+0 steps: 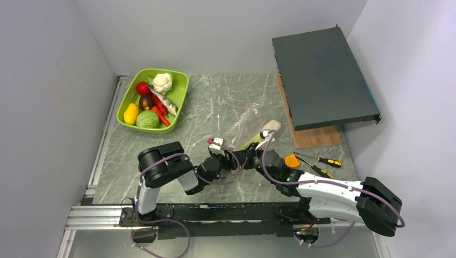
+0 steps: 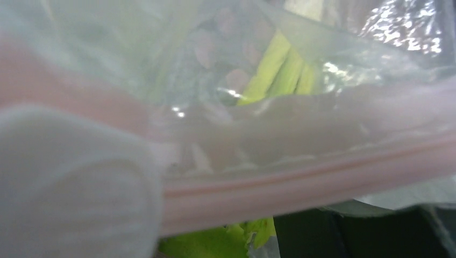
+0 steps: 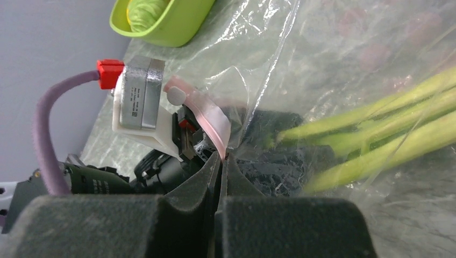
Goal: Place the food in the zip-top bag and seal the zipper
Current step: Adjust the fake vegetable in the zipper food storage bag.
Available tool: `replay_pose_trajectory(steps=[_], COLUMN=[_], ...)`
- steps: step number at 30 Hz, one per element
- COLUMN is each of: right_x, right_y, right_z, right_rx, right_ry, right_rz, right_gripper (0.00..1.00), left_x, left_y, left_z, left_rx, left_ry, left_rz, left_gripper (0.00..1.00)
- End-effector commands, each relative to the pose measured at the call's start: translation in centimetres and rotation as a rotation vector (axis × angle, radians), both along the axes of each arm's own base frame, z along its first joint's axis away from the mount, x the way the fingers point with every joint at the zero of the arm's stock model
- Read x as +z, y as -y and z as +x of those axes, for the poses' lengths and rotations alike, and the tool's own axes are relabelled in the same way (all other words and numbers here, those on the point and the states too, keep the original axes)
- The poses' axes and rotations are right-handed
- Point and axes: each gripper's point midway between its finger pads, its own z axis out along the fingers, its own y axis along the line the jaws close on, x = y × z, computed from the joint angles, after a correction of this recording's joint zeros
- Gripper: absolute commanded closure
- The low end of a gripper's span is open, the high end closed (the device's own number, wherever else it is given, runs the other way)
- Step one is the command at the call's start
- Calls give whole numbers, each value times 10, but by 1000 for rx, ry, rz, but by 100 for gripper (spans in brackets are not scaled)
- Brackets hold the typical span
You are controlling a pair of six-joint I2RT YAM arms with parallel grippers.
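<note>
Grey marbled table (image 1: 215, 102), pale walls; the right gripper (image 3: 221, 161) is clenched on the pink zipper (image 3: 207, 115) of the clear bag (image 1: 248, 121); the left gripper (image 1: 228, 153) is just beside it, its jaws too blurred to judge; the bag stretches ahead of both, mouth towards them, with green stalks (image 3: 376, 129) lengthwise inside; the other food (image 1: 150, 102) sits in the tray (image 1: 180, 86), well beyond the left gripper; the stalks are already in the bag, so the zipper likely needs pressing shut next.

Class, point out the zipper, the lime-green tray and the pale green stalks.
zipper (image 2: 322, 180): left wrist view, middle of the pink strip.
lime-green tray (image 1: 185, 88): top view, right rim.
pale green stalks (image 3: 387, 153): right wrist view, one stalk's middle.
</note>
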Motion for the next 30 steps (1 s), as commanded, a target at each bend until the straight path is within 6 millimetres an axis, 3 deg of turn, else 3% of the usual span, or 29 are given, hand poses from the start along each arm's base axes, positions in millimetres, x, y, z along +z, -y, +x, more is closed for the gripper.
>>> replay_pose_trajectory(steps=[1, 4, 6, 9, 11, 13, 18, 23, 26, 30], right_x=[-17, -32, -42, -46, -38, -28, 5, 59, 74, 77], right_y=[4, 12, 19, 28, 32, 36, 42, 19, 6, -12], right_z=[-15, -21, -24, -23, -18, -11, 8, 20, 22, 18], right_rx=[69, 82, 74, 46, 12, -40, -194, -165, -130, -37], right_ry=[4, 1, -9, -6, 4, 0, -75, -62, -58, -41], right_rz=[-67, -113, -137, -151, -154, -156, -193, -195, -197, -193], right_gripper=[100, 100, 100, 100, 100, 100, 100, 100, 100, 100], left_x=[-72, -89, -99, -101, -94, -81, -29, 35, 67, 115], left_y=[-13, -15, -17, -23, -25, -26, -16, -6, -8, -12], left_z=[-32, -33, -32, -29, -28, -30, -52, -79, -86, -90], left_rx=[-130, -135, -130, -104, -102, -100, -194, -328, -346, -354], left_ry=[-86, -108, -116, -104, -98, -109, -172, -205, -215, -172], left_rz=[259, 346, 411, 443, 459, 449, 347, 240, 196, 127], left_gripper=[32, 39, 50, 71, 87, 100, 100, 100, 100, 100])
